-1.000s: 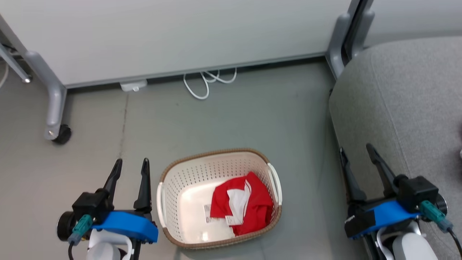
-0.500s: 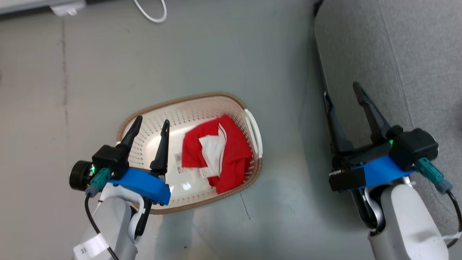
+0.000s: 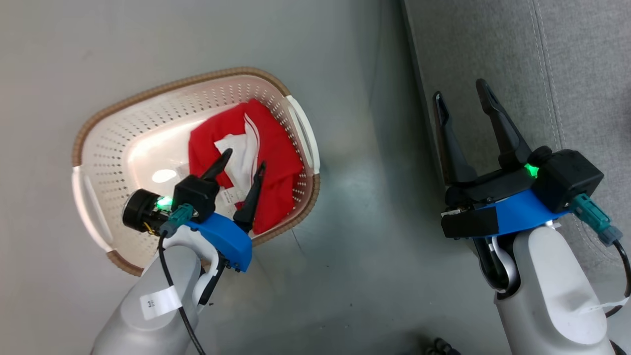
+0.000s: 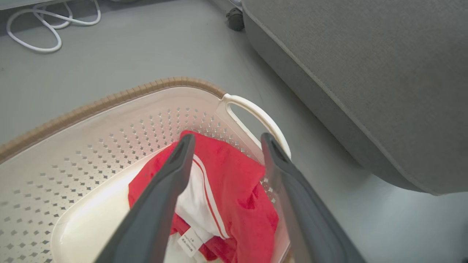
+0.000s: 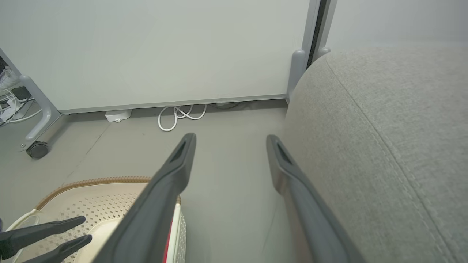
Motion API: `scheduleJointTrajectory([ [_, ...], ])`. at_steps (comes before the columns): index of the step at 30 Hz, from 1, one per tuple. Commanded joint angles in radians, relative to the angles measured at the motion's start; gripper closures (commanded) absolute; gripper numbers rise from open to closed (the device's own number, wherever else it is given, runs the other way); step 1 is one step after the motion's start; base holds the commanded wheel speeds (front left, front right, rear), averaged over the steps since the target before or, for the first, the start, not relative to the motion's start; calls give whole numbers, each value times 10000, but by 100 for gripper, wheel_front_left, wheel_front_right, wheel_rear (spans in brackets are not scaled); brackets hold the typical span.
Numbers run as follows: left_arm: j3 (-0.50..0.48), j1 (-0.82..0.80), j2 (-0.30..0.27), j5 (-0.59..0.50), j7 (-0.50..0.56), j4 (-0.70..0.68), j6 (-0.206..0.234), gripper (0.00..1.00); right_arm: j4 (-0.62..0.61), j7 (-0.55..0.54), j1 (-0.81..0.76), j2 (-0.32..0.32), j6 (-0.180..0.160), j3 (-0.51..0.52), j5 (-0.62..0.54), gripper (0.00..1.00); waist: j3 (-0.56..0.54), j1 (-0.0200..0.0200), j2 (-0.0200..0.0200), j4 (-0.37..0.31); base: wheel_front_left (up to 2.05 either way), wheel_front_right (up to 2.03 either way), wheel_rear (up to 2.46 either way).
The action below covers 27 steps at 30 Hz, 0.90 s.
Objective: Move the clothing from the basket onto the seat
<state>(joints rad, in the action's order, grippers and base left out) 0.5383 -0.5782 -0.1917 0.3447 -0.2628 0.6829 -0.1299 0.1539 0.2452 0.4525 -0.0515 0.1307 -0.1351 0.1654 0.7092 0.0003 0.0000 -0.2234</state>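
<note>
The red clothing [image 3: 278, 148] with white stripes and a tag lies bunched at the right end of the cream perforated basket [image 3: 162, 88] on the floor. My left gripper [image 3: 245, 159] hangs open over the basket, well above the clothing. In the left wrist view its fingertips [image 4: 227, 137] straddle the red clothing [image 4: 237, 190] without touching it, near the basket's white handle [image 4: 256, 113]. My right gripper [image 3: 460, 90] is open and holds nothing, over the floor beside the edge of the grey seat [image 3: 542, 74]. The right wrist view shows that gripper [image 5: 230, 137] next to the seat [image 5: 384, 128].
A white panel wall [image 5: 164, 47] on wheeled legs [image 5: 36, 149] stands behind the basket [image 5: 91, 181], with a white cable [image 5: 175, 117] looped at its foot. A strip of grey floor [image 3: 365, 197] separates basket and seat. A dark object [image 3: 438, 345] shows at the bottom edge.
The head camera has tilted down and shifted. My left gripper has moved from the basket's left rim to over the clothing inside it. The right gripper stays open beside the seat.
</note>
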Motion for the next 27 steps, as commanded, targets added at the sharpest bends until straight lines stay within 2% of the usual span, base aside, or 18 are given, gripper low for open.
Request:
scheduleJointTrajectory([
  [1,179,-283,-104,96,-30,102,-9,0,40,80,233,19,1,-33,90,0,340,-3,0,-276,0,0,0],
  [15,2314,-1378,-539,1240,-30,1437,-9,0,114,208,601,19,1,-479,689,0,1211,-3,0,-799,0,0,0],
  [27,2844,-2043,-404,2007,432,3065,-9,0,-172,209,620,19,1,-662,1086,0,1554,-3,0,-1149,0,0,0],
])
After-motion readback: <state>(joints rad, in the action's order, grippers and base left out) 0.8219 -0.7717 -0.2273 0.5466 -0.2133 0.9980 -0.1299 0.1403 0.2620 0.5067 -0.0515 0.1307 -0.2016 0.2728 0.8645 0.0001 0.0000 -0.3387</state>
